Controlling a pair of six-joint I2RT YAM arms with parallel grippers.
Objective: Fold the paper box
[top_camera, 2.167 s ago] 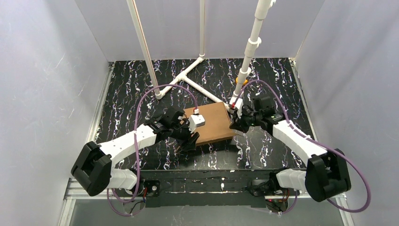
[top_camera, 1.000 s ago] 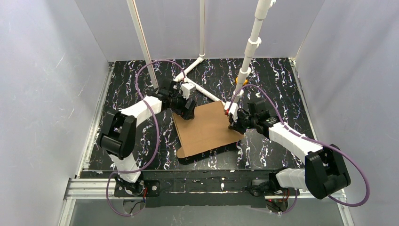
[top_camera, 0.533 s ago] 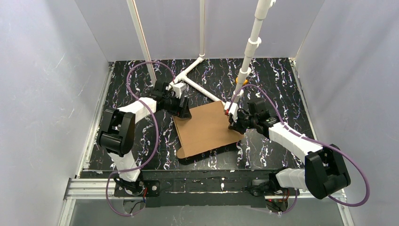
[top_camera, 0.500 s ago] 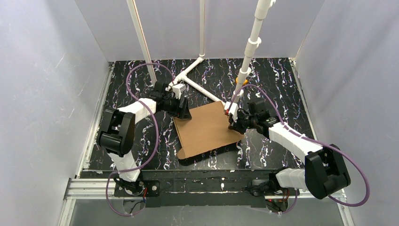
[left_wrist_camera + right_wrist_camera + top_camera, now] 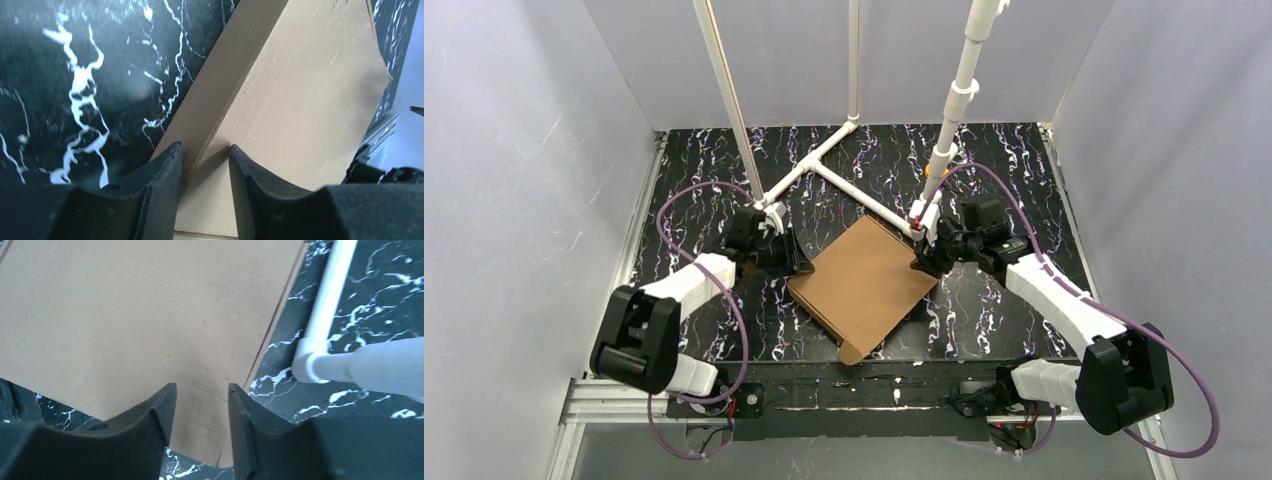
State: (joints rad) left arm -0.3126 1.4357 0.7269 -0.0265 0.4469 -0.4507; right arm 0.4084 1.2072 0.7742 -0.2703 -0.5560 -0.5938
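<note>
So, paper box (image 5: 864, 285): a flat brown cardboard piece. It lies on the table in the middle, between the two claws. It is turned like a diamond, with one corner to the back and one to the front.
Small tab (image 5: 849, 352): a little rounded bit of the box that sticks out at the front corner.
Box, left wrist view (image 5: 300, 115): a wide brown face with a darker strip along its left side. A fold line runs between the two.
Box, right wrist view (image 5: 125, 315): a plain brown face that fills most of the picture.
Left claw (image 5: 794, 265) (image 5: 202, 147): down low at the left corner of the box. Its two black fingers (image 5: 167, 165) stand a little apart with a narrow gap. The fold line runs right into that gap. I cannot tell if the fingers pinch the cardboard.
Right claw (image 5: 922, 258) (image 5: 200, 386): at the right corner of the box. Its fingers (image 5: 162, 407) stand apart with nothing between them. The cardboard lies past their tips.
Table (image 5: 704, 170): black with white and purple squiggles.
White pipes (image 5: 824, 165) (image 5: 325, 305): a frame at the back. One pipe runs near the back right edge of the box, with a strip of table between them.
Purple cables (image 5: 694, 195): one loops over each arm.
Walls (image 5: 524, 150): plain grey on the sides and back.
</note>
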